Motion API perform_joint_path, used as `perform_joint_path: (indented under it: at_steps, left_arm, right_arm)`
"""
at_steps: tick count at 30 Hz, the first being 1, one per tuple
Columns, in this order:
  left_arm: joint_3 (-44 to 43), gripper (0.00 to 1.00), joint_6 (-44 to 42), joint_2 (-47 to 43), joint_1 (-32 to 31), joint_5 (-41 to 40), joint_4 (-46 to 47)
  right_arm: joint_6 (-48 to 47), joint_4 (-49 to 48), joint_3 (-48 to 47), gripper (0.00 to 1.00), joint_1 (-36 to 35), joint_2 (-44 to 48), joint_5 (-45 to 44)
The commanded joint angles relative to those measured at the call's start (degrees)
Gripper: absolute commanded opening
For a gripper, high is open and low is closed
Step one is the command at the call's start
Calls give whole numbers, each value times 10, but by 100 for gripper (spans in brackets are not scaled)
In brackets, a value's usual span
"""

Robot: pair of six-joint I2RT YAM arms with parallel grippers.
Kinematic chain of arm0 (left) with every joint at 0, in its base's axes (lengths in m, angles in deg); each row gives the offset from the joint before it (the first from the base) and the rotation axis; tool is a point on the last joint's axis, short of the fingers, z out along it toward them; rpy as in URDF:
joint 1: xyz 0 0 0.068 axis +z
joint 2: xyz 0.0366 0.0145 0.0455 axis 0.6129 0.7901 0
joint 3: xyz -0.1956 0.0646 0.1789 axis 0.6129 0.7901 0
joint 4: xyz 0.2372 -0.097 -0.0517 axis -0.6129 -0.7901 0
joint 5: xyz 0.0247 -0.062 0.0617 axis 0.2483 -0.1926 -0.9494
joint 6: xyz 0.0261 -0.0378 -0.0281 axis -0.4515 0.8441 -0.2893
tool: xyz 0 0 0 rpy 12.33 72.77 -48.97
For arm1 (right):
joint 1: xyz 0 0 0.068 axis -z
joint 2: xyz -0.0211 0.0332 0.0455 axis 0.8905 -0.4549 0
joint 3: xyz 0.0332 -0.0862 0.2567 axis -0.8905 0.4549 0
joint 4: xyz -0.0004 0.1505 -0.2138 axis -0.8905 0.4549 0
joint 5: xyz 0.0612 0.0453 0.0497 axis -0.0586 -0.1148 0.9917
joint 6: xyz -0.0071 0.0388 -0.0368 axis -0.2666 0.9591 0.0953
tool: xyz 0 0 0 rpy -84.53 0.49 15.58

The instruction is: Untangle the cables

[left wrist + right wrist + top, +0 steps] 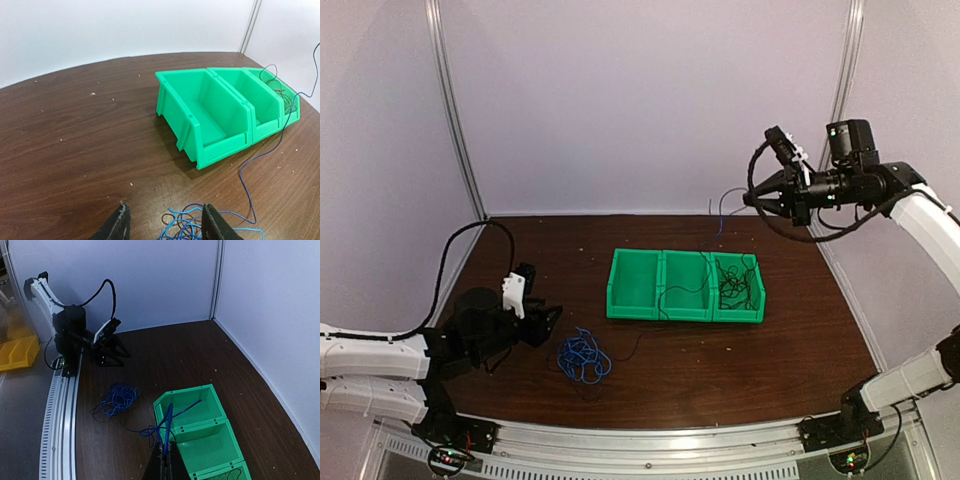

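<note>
- Left tool (165, 220) sits released just short of the blue tangle (583, 357) on the surface (520, 250) — nothing pins the pile, so a pull may drag the whole knot along
- The blue strand (167, 420) climbs past the green bin (635, 300); it could catch the rim or stir the dark cables (733, 281) in its right-hand compartment
- Right tool (757, 198), raised high, is clenched on that strand — so thin a wire may slip free

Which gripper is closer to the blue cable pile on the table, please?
Left. The left gripper sits low, open, just beside the blue cable pile. The right gripper is raised high over the green bins, shut on a blue strand.
</note>
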Motion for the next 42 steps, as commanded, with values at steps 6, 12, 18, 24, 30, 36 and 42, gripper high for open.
perform_joint_path:
  at_steps: [6,12,18,24,30,36,42]
  left_arm:
    - [-37,52,-7,153,2,66,77]
    - [-66,52,3,229,2,78,63]
    - [-35,52,26,218,3,68,78]
    - [-25,52,36,221,3,58,68]
    - [-6,52,53,222,3,55,72]
    - [8,51,59,207,3,43,67]
    - [13,51,59,193,3,35,60]
  right_arm:
    - [-148,57,223,0,-87,78,-170]
    - [-132,-20,261,4,-189,-7,-249]
    - [-88,-101,220,3,-253,-129,-256]
    - [-83,-125,138,11,-294,-249,-234]
    - [-114,-120,80,36,-329,-327,-227]
    - [-140,-101,24,46,-356,-376,-228]
    - [-145,-96,7,49,-374,-421,-229]
